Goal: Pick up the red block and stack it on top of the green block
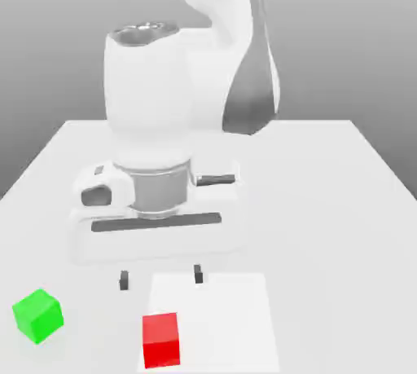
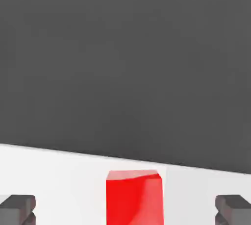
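Beneath the hand's reach: we see the red block point(image 2: 135, 202) on the table point(image 1: 326, 283), its sideways place lying between the fingertips, touching neither.
Gripper point(image 1: 161, 277): spread wide, nothing held; we have room on both sides of the block.
Red block's risk: if we lower without lining up, a fingertip could land on its top or knock it over, since it seems to sit farther from the arm's base point(image 1: 155, 242) than the hand does.
Block's turn: its faces look nearly square to the fingers, so its turn suits the grip.
Green block point(image 1: 38, 315): well off to the hand's side, toward the exterior view's left, and turned at an angle; if we carry red too low, we could shove it, and an off-centre release could let red topple.
White patch point(image 1: 220, 315): near the hand, partly under red; it looks flat and unlikely to hinder us.
Way between blocks: we see nothing standing there.
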Robot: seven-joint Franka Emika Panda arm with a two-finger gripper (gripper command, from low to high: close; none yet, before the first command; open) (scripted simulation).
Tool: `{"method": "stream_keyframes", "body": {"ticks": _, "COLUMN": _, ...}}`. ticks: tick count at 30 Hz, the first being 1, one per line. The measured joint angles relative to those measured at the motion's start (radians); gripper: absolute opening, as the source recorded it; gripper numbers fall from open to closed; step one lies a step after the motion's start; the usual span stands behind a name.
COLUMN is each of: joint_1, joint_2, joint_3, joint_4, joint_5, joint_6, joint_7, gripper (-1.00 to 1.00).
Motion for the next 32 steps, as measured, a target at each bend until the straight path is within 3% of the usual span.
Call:
{"method": "stream_keyframes", "body": {"ticks": 5, "joint_1": -0.03, "joint_2": 0.181, "joint_3": 0.035, "joint_4": 0.017, "joint_5": 0.043, "joint_6": 0.136, "joint_7": -0.043, "gripper": 0.0}}
{"method": "stream_keyframes", "body": {"ticks": 6, "joint_1": -0.034, "joint_2": 0.207, "joint_3": 0.041, "joint_4": 0.021, "joint_5": 0.053, "joint_6": 0.157, "joint_7": -0.05, "gripper": -1.0}}
{"method": "stream_keyframes", "body": {"ticks": 13, "joint_1": -0.036, "joint_2": 0.208, "joint_3": 0.043, "joint_4": 0.021, "joint_5": 0.052, "joint_6": 0.158, "joint_7": -0.05, "gripper": -1.0}}
{"method": "stream_keyframes", "body": {"ticks": 19, "joint_1": -0.046, "joint_2": 0.039, "joint_3": -0.02, "joint_4": 0.003, "joint_5": 0.001, "joint_6": 0.008, "joint_7": 0.015, "gripper": -1.0}}
{"method": "stream_keyframes", "body": {"ticks": 25, "joint_1": -0.194, "joint_2": 0.012, "joint_3": -0.191, "joint_4": 0.04, "joint_5": 0.045, "joint_6": -0.065, "joint_7": 0.12, "gripper": -1.0}}
{"method": "stream_keyframes", "body": {"ticks": 28, "joint_1": -0.243, "joint_2": 0.103, "joint_3": -0.175, "joint_4": 0.054, "joint_5": 0.121, "joint_6": 0.005, "joint_7": 0.084, "gripper": -1.0}}
{"method": "stream_keyframes", "body": {"ticks": 29, "joint_1": -0.257, "joint_2": 0.136, "joint_3": -0.16, "joint_4": 0.057, "joint_5": 0.146, "joint_6": 0.033, "joint_7": 0.068, "gripper": 1.0}}
{"method": "stream_keyframes", "body": {"ticks": 32, "joint_1": -0.257, "joint_2": 0.136, "joint_3": -0.16, "joint_4": 0.057, "joint_5": 0.146, "joint_6": 0.033, "joint_7": 0.068, "gripper": 1.0}}
